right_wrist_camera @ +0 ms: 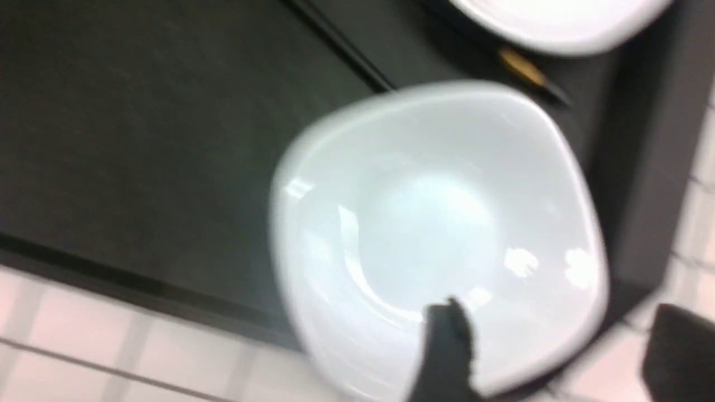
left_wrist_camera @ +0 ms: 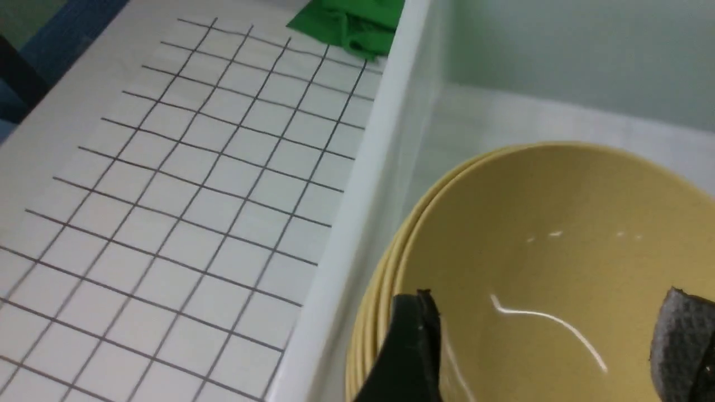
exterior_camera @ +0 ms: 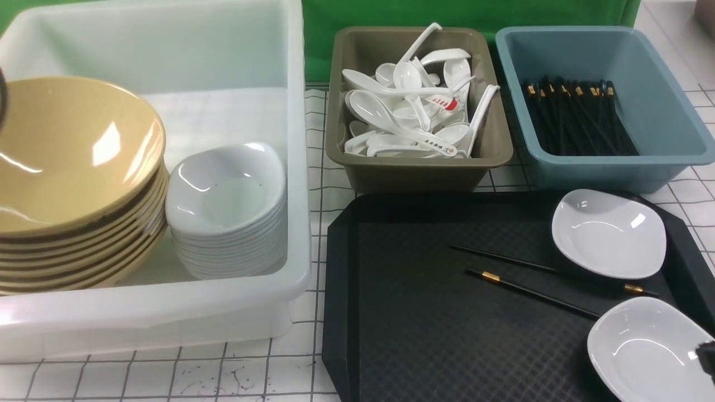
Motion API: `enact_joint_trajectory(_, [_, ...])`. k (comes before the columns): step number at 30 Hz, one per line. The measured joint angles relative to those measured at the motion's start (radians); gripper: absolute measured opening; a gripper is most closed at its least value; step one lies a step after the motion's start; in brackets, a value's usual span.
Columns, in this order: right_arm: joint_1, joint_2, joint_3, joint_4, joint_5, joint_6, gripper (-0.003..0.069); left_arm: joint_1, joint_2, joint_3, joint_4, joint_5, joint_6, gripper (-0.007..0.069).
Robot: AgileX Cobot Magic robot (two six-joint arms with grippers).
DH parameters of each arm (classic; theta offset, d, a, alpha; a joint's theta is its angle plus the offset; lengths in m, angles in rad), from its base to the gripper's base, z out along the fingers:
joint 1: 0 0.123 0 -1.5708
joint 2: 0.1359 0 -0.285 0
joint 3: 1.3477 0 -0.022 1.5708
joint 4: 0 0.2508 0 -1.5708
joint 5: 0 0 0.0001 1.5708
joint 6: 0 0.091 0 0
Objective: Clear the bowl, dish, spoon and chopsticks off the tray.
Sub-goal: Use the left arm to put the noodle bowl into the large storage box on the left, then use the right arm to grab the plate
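Observation:
The black tray (exterior_camera: 424, 312) holds two white dishes (exterior_camera: 609, 231) (exterior_camera: 642, 349) and two black chopsticks (exterior_camera: 530, 293) lying apart between them. My right gripper (right_wrist_camera: 558, 346) stands open at the near dish (right_wrist_camera: 441, 234). One finger (right_wrist_camera: 447, 352) is over its inside and the other is outside its rim. My left gripper (left_wrist_camera: 550, 335) hangs open over the top yellow bowl (left_wrist_camera: 558, 234), which rests on a stack of bowls (exterior_camera: 67, 151) in the white tub. Nothing is between its fingers. White spoons (exterior_camera: 413, 111) lie only in the brown tub.
The big white tub (exterior_camera: 223, 56) at the left also holds a stack of white dishes (exterior_camera: 226, 206). Behind the tray stand the brown tub (exterior_camera: 419, 167) and a blue tub (exterior_camera: 659, 84) of black chopsticks. A green cloth (left_wrist_camera: 352, 22) lies beyond the tub.

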State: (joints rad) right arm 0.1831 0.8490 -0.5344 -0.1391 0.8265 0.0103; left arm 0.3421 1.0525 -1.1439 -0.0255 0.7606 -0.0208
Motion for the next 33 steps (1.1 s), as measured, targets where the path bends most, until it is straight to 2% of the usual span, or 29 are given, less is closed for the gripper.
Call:
enact_joint_trajectory(3, [0.000,0.071,-0.001,-0.071,-0.007,0.078,0.0578,-0.098,-0.042,-0.003,-0.040,0.066,0.021,0.0430])
enact_joint_trajectory(5, [0.000,0.120,-0.001,-0.101,-0.041,0.105,0.0590,-0.195,-0.064,0.001,-0.057,0.090,0.064,0.0388])
enact_joint_trajectory(6, [0.000,0.142,-0.001,-0.106,-0.053,0.110,0.0591,-0.206,-0.066,0.002,-0.057,0.091,0.074,0.0377])
enact_joint_trajectory(8, [0.000,0.264,-0.028,-0.125,-0.132,0.130,0.0590,-0.356,-0.113,0.024,-0.068,0.084,0.127,0.0281])
enact_joint_trajectory(12, [0.000,0.438,-0.115,-0.131,-0.156,0.141,0.0589,-0.533,-0.202,0.086,-0.053,0.065,0.191,0.0134])
enact_joint_trajectory(13, [0.000,0.447,-0.119,-0.131,-0.156,0.141,0.0589,-0.540,-0.207,0.091,-0.051,0.064,0.196,0.0119])
enact_joint_trajectory(14, [0.000,0.518,-0.153,-0.132,-0.147,0.143,0.0587,-0.583,-0.247,0.129,-0.025,0.064,0.208,0.0064])
enact_joint_trajectory(15, [0.000,0.526,-0.156,-0.132,-0.146,0.142,0.0587,-0.588,-0.257,0.134,-0.021,0.064,0.208,0.0057])
enact_joint_trajectory(16, [0.000,0.586,-0.179,-0.133,-0.140,0.133,0.0587,-0.613,-0.302,0.194,0.026,0.067,0.208,0.0015])
enact_joint_trajectory(20, [0.000,0.666,-0.185,-0.127,-0.139,0.118,0.0579,-0.620,-0.384,0.308,0.104,0.071,0.196,-0.0007])
enact_joint_trajectory(23, [0.000,0.686,-0.191,-0.097,-0.134,0.094,0.0510,-0.620,-0.462,0.405,0.166,0.053,0.163,-0.0009])
enact_joint_trajectory(25, [0.000,0.683,-0.191,-0.064,-0.124,0.068,0.0416,-0.620,-0.503,0.455,0.214,0.020,0.143,-0.0010])
enact_joint_trajectory(26, [0.000,0.683,-0.191,-0.064,-0.124,0.068,0.0416,-0.620,-0.508,0.460,0.214,0.020,0.142,-0.0010])
enact_joint_trajectory(27, [0.000,0.674,-0.191,-0.040,-0.103,0.049,0.0321,-0.620,-0.536,0.495,0.261,-0.010,0.121,-0.0011])
enact_joint_trajectory(28, [0.000,0.672,-0.191,-0.037,-0.100,0.043,0.0308,-0.620,-0.544,0.504,0.274,-0.018,0.116,-0.0012])
enact_joint_trajectory(29, [0.000,0.646,-0.192,-0.015,-0.079,0.034,0.0230,-0.620,-0.573,0.539,0.323,-0.050,0.085,-0.0013])
enact_joint_trajectory(33, [0.001,0.561,-0.193,0.006,-0.052,0.013,0.0176,-0.620,-0.620,0.599,0.430,-0.122,-0.020,-0.0012])
